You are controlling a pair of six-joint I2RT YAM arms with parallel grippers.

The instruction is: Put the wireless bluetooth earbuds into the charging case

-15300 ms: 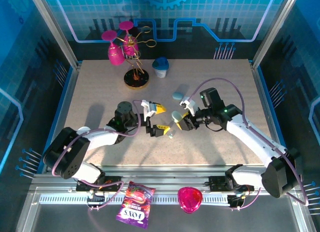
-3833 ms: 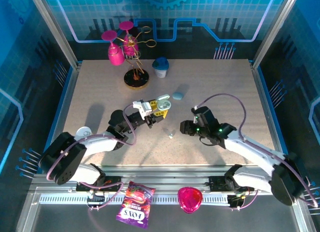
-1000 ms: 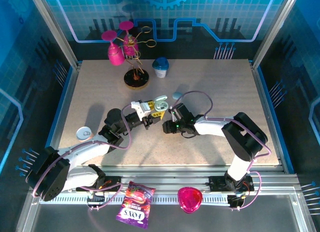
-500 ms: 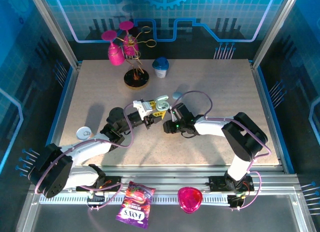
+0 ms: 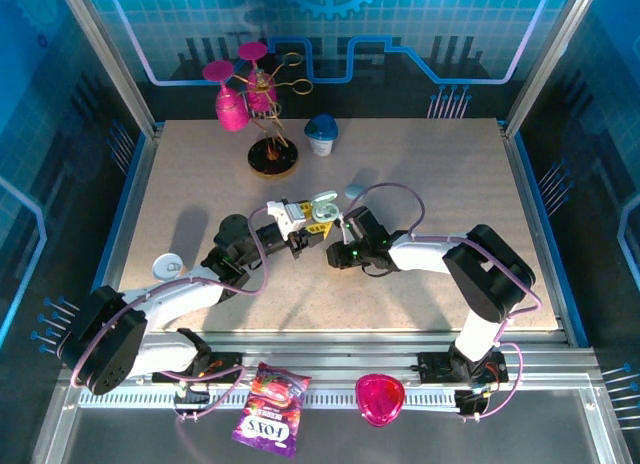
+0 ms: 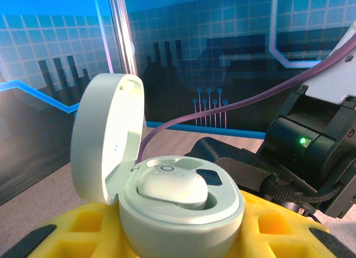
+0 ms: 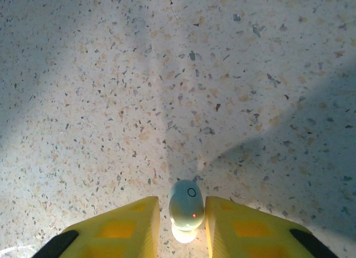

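1. The right tool (image 7: pixel 182 216) brackets the loose earbud (image 7: pixel 186 205) on the table (image 7: pixel 167 74), at 6 o'clock in its wrist view. I can't tell whether it truly pinches it. A skewed squeeze could flick the bud away.
2. The left tool (image 5: pixel 316 220) is clamped on the charging case (image 6: pixel 181 213), at 11 o'clock from the right tool, with its lid (image 6: pixel 105 138) up and the seated earbud (image 6: pixel 172 188) inside. A hard push might twist the case or jolt that bud out.
3. A misturned stem would likely jam at the socket.

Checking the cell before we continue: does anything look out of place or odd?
Yes: a purple snack packet and a pink object lie off the table, on the front rail. Nothing looks spilled or damaged.
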